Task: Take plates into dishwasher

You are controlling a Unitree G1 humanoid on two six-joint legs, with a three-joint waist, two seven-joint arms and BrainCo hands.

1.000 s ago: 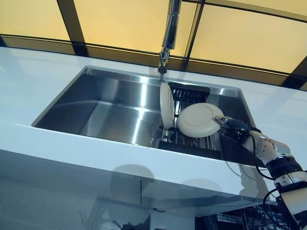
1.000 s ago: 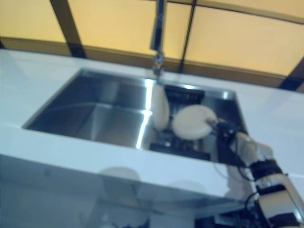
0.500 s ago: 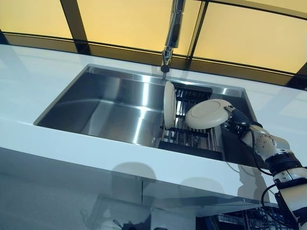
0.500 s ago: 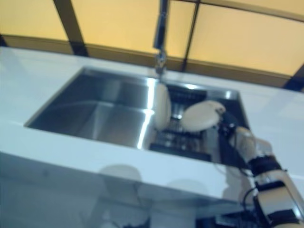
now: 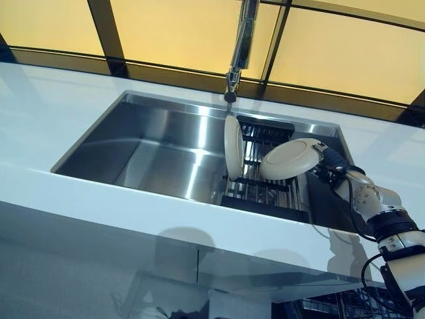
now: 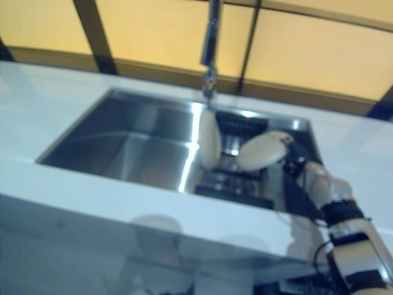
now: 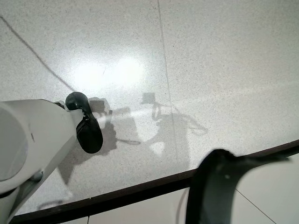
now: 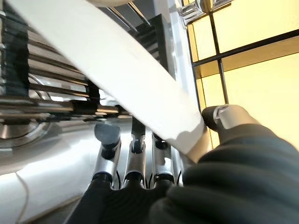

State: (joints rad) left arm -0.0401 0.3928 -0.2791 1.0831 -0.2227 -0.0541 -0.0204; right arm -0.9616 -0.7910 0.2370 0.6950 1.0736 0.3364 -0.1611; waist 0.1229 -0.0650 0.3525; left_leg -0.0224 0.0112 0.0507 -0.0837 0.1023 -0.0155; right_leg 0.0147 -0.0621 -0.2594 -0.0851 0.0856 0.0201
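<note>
A cream plate [image 5: 289, 159] hangs tilted, nearly flat, over the dark dish rack [image 5: 265, 193] in the right end of the steel sink [image 5: 159, 153]. My right hand [image 5: 332, 166] is shut on its right rim. In the right wrist view the thumb [image 8: 224, 116] lies on top of the plate [image 8: 117, 70] and the fingers [image 8: 135, 154] curl under it. A second cream plate [image 5: 232, 147] stands on edge at the rack's left side. My left hand [image 7: 219, 186] shows as a white finger with a black tip and a dark blurred finger above the speckled floor.
A tall faucet [image 5: 239, 46] rises behind the sink, just above the upright plate. A white counter [image 5: 66, 193] runs round the sink, with amber window panes behind. A wire rack [image 5: 332, 306] shows below the counter's edge at the lower right.
My right hand has lifted the held plate off the rack, up and to the right, and tipped it flatter. The upright plate has stayed put. The camera has shifted slightly.
</note>
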